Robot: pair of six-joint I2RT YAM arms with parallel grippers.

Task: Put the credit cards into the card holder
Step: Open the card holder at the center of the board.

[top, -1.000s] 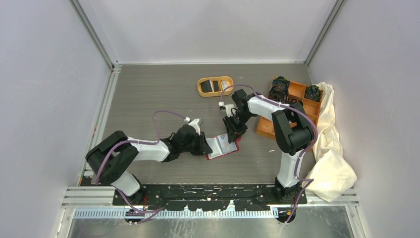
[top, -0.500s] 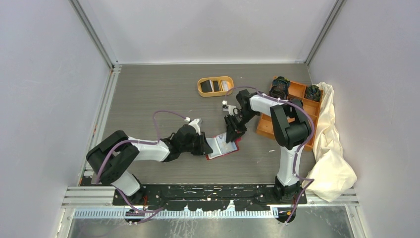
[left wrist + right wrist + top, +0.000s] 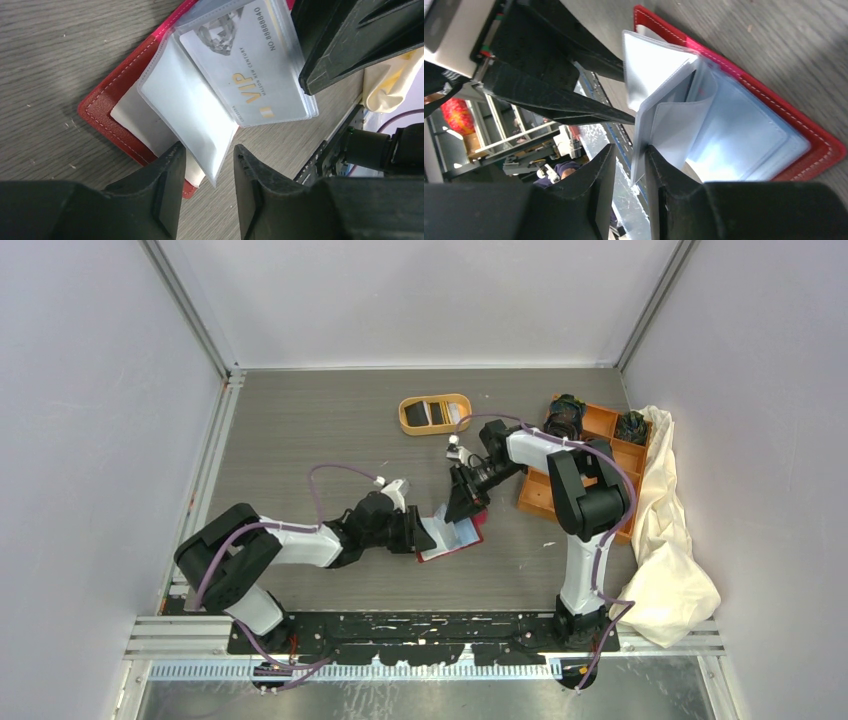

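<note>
- The left gripper (image 3: 209, 149) has its jaws apart. The loose corner of a clear sleeve (image 3: 190, 115) hangs face-on in the gap between its two fingers and is not pinched.
- Just ahead of those fingertips, the red wallet (image 3: 122, 80) lies open and flat on the grey table (image 3: 300, 430). Its stitched cover edge shows beside the sleeve.
- A little further ahead of this hand, a pale card (image 3: 250, 70) with gold "VIP" lettering sits inside another clear sleeve of the wallet.
- The right gripper (image 3: 630, 150) meets the wallet from the opposite side, so the two hands face each other closely across it.
- Its jaws stand slightly apart, with the edge of a raised sleeve in the narrow gap, close against one finger. I cannot tell whether the sleeve is actually pinched.
- Beyond the right fingertips, the sleeves fan up from the pale blue-grey lining, with the red cover under them.
- Well beyond both hands, toward the far side of the table, an orange oval tray (image 3: 402, 416) holds more cards (image 3: 418, 414), black ones and a pale one.
- To the right of the right gripper, past its own forearm, sits an orange box (image 3: 535, 495) with square compartments. Black coiled bands (image 3: 565, 420) lie in its far compartments.
- Beyond the box, at the table's right edge, lies a cream cloth (image 3: 670, 560).
</note>
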